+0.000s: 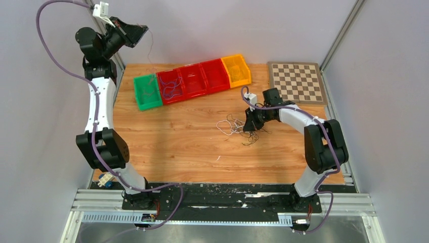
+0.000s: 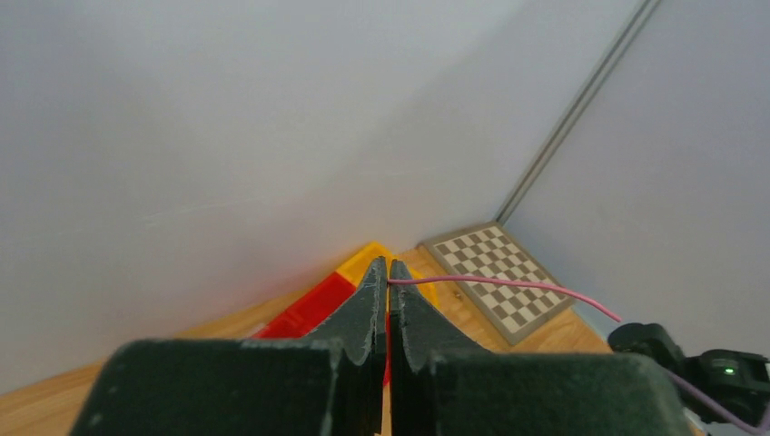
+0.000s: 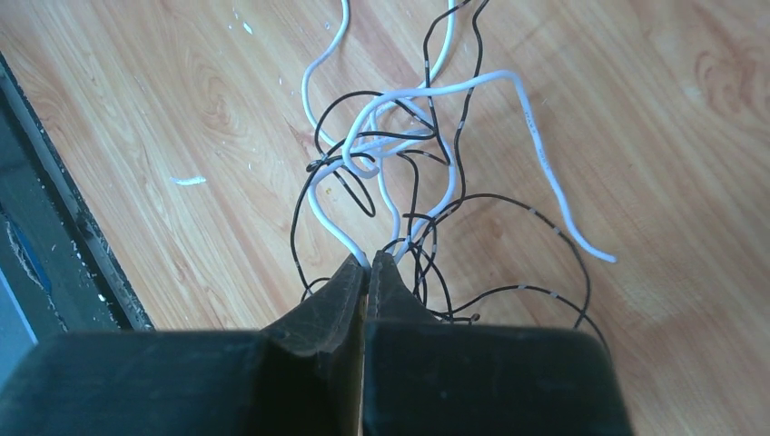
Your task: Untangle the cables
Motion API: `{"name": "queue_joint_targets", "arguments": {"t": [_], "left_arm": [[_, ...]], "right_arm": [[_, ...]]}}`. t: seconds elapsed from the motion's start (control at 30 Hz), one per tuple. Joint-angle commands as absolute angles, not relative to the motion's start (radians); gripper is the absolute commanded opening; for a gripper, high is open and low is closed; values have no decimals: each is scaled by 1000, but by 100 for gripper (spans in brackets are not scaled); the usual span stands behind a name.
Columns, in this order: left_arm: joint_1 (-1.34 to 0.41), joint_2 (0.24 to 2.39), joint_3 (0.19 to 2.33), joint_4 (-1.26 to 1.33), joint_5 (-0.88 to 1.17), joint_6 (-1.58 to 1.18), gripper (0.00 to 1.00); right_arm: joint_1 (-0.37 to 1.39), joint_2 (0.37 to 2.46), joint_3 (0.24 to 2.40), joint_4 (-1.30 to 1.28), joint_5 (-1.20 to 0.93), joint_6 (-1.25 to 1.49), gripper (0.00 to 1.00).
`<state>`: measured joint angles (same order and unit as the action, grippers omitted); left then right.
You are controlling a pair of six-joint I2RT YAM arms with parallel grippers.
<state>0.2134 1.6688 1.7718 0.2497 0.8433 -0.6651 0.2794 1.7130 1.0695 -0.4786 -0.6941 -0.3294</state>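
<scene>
1. L arm: left gripper (image 2: 389, 265) sits high, upper left of top view. Jaws are together, clamped on a thin pink wire (image 2: 508, 283) that leaves the tips twd right of the wrist frame.
2. Top view: the pink wire hangs approx straight down-frame from the gripper twd the green plastic bin (image 1: 147, 92). Lower end too thin to trace.
3. R arm: right gripper (image 3: 368, 263) is low over the wooden tabletop (image 1: 182, 142), mid-frame. Jaws are together, pinching a white strand (image 3: 327, 218) at the tips.
4. Tangle of thin white and black wires (image 3: 409, 154) fans away from the tips twd top of the wrist frame. In top view it lies just left of the gripper, touching it.
5. Key relation: the tangle is at the R gripper and well apart from L, so R is nearer by far. Judgement: the freeing pull for R prob runs away from the tangle, twd right of top view.
</scene>
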Motion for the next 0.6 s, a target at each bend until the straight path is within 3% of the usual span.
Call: {"name": "queue_joint_targets", "arguments": {"t": [0.0,0.3,0.57], "left_arm": [[254,1728,1759,206,817,-528,0],[304,1782,1575,129,733,-177,0],[306,1832,1590,158,703,-172,0]], "right_arm": [[273,1712,1139,-489,-718,-363,0],[271,1739,1183,-524,-735,-376,0],[266,1751,1201,-570,-738,-400,0]]}}
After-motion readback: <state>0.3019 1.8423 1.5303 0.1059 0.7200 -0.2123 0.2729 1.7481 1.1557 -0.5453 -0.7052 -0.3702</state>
